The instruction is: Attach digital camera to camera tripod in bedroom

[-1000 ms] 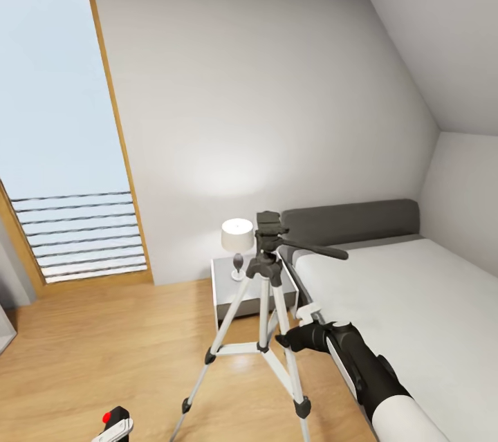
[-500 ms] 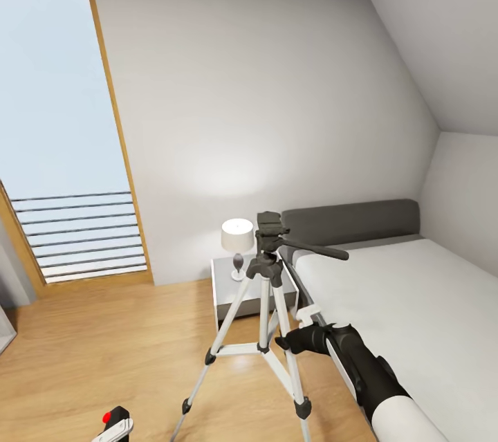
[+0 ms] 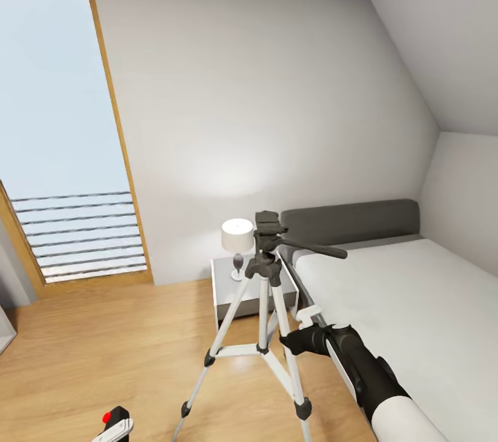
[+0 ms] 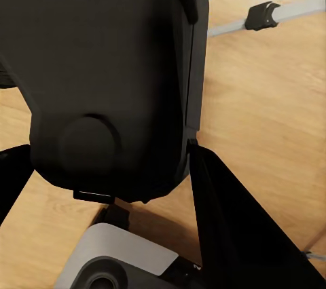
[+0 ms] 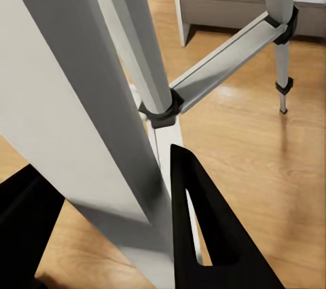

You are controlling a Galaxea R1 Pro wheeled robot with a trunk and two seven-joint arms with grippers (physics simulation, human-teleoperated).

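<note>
The bedroom holds a white bed [image 3: 408, 304], and beside it the camera tripod [image 3: 266, 290] stands on the wood floor [image 3: 104, 345]. The right tool [image 5: 109, 235] is closed on one tripod leg. The left tool [image 4: 109, 187] pinches the digital camera [image 3: 114, 422], held low, well apart from the tripod head. A risk: if the right arm pushes sideways on this thin leg, the tripod may tip or slide. Compared with a second ago, the right tool's fingers have closed and the tripod has shifted slightly left; the camera has stayed.
</note>
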